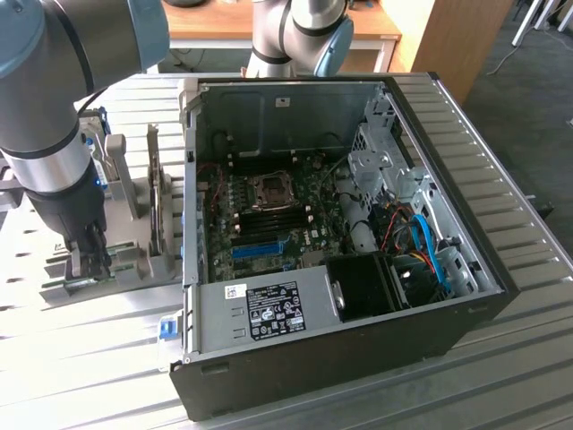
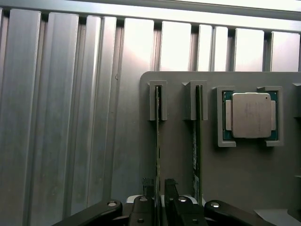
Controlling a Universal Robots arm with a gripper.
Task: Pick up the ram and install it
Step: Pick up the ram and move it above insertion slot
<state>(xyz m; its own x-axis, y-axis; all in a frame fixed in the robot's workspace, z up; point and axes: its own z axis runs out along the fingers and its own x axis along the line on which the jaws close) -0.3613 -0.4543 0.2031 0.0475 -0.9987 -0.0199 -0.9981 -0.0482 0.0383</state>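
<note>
Evidently we are early on: the ram (image 2: pixel 158 141) stands on edge in its gray holder (image 2: pixel 176 150) on the surface (image 2: pixel 70 117), our end effector (image 2: pixel 159 186) straddling it, fingers apart and seemingly not yet clamped, with the lift and installation left.

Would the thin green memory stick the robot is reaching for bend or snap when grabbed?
Probably stiff: the memory stick stands straight on edge in its rack. Likely light, being so thin. Could tip without the rack propping it.

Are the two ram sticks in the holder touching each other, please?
Apart: the wrist view shows bare grey holder between the ram and the second stick.
</note>
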